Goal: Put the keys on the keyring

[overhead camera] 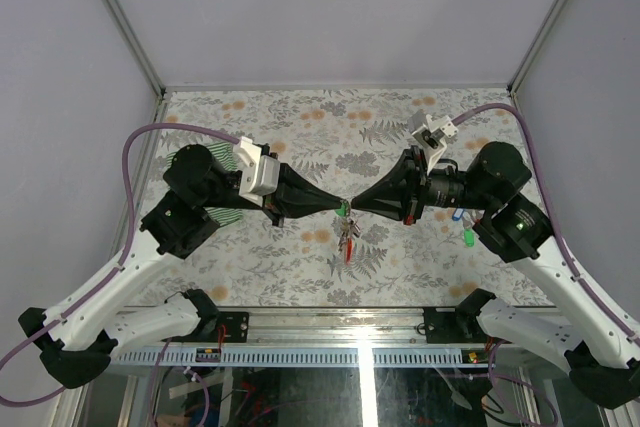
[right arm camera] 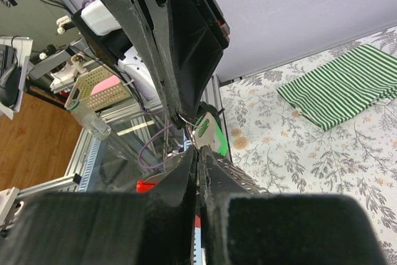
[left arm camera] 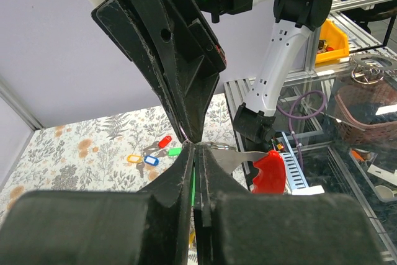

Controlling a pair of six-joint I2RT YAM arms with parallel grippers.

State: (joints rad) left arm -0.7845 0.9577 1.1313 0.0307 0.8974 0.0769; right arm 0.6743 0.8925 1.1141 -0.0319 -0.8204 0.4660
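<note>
My two grippers meet tip to tip above the middle of the table, the left gripper (overhead camera: 338, 205) and the right gripper (overhead camera: 352, 207), both shut. The right gripper pinches the thin wire ring of the keyring (left arm camera: 239, 156), whose grey strip and red end (left arm camera: 270, 170) hang to the side. The left gripper is shut on a green key (right arm camera: 208, 131), with the wire passing through its slot. A small bunch (overhead camera: 347, 239) dangles below the tips. Loose keys lie on the table: red (left arm camera: 164, 141), green (left arm camera: 174, 151), yellow (left arm camera: 134, 159) and blue (left arm camera: 151, 161).
A green striped cloth (overhead camera: 228, 215) lies under the left arm, and it shows as the cloth (right arm camera: 341, 88) in the right wrist view. The loose keys (overhead camera: 466, 238) sit close under the right arm. The floral table top (overhead camera: 330, 137) has white walls on three sides.
</note>
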